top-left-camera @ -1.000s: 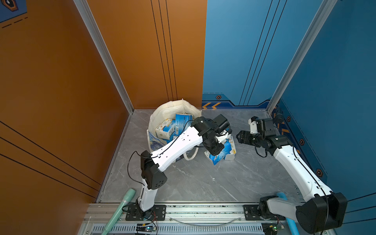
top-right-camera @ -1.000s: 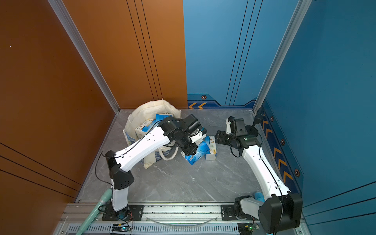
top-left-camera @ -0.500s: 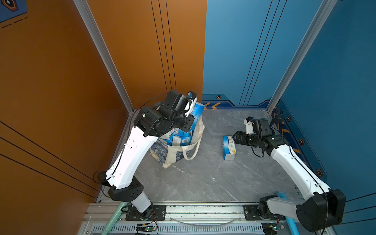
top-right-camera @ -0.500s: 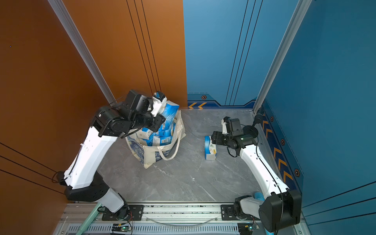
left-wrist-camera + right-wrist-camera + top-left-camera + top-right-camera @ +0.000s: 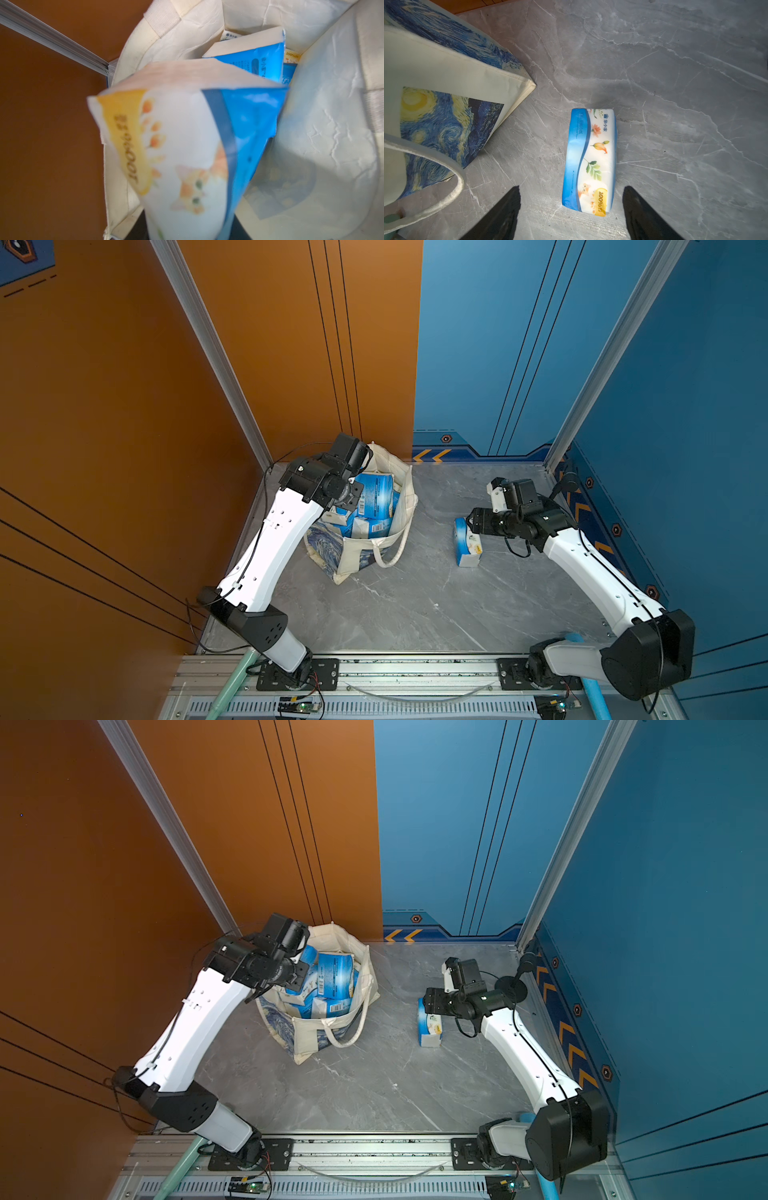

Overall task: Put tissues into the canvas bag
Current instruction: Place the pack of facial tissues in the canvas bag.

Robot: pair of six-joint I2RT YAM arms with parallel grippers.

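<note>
loose tissue pack [image 5: 589, 162]: lies flat on the grey marbled floor [image 5: 675, 83], its yellow "100%" end directly under the right gripper [image 5: 571, 188]. long axis runs straight away from the gripper, at right angles to the line between the two fingers [image 5: 508, 207] and only slightly skewed. white face up with a wavy blue band along one long edge, orange flowers, a green sprig and a small kitten print. right gripper spread wide – a finger on either side of the near end, neither touching it.

left gripper [image 5: 351, 494]: clamped on a second pack [image 5: 182, 155]. long axis points out from the jaws into the mouth of the canvas bag [image 5: 374, 560]; far end above the packs already inside [image 5: 376, 499]. close and blurred: white face, yellow band, orange kitten, blue side.

bag: stands upright just in front of and below the left gripper, well apart from the right gripper on the robot's left – cream lining, swirling blue sky print outside, one loop handle [image 5: 395, 547] hanging down the front. the packs inside lie piled and leaning, blue faces showing in both top views.
</note>
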